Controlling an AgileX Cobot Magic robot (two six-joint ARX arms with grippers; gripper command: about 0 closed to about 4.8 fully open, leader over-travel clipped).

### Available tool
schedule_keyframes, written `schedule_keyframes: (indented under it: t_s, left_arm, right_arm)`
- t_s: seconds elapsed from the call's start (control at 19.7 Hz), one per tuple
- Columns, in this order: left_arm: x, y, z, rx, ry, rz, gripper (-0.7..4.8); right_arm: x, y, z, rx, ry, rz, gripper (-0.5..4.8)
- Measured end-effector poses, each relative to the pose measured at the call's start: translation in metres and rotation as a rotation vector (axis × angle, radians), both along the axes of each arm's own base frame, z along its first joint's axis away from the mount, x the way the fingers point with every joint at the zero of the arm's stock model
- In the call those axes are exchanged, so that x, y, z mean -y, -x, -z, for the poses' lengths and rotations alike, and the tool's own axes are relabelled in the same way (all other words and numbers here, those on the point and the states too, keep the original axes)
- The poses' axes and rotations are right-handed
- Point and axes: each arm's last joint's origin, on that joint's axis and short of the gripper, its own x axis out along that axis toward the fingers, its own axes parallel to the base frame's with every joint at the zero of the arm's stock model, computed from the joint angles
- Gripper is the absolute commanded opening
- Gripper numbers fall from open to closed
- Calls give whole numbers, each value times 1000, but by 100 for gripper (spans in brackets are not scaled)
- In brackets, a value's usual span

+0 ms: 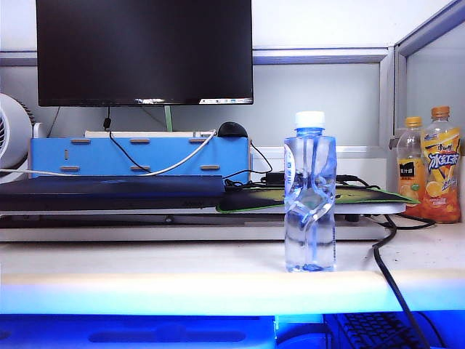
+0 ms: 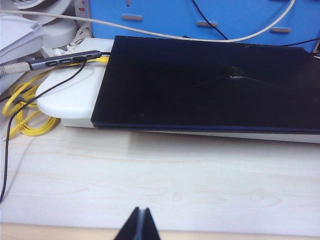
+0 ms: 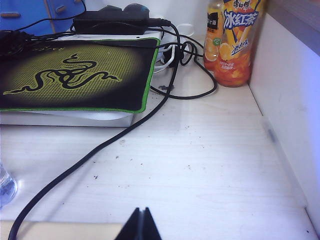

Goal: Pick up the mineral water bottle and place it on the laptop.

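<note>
Here the mineral water bottle (image 1: 310, 193) holds water; left hand (image 2: 139, 223), right hand (image 3: 140, 223) closed.

The mineral water bottle (image 1: 310, 195) stands upright on the desk (image 1: 182, 265) — in front of the mouse pad (image 1: 320, 198). Left of the mouse pad lies the laptop (image 1: 109, 190); right of it, two drink bottles (image 1: 432, 163).

Clear glossy plastic mineral water bottle (image 1: 310, 196), matt dark laptop (image 2: 210, 85), pale smooth wood-grain table (image 2: 160, 180).
</note>
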Motion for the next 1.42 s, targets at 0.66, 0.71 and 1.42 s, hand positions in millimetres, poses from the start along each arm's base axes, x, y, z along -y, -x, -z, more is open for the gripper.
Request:
schedule_keyframes:
  t_s: [0.66, 0.71, 1.42]
  left_arm:
    - [0, 0, 0, 0, 0, 0, -2]
    - [0, 0, 0, 0, 0, 0, -2]
    - [0, 0, 0, 0, 0, 0, -2]
  right_arm:
    - [0, 0, 0, 0, 0, 0, 19]
    - [0, 0, 0, 0, 0, 0, 18]
    - [-10, 4, -28, 88, -354, -314, 19]
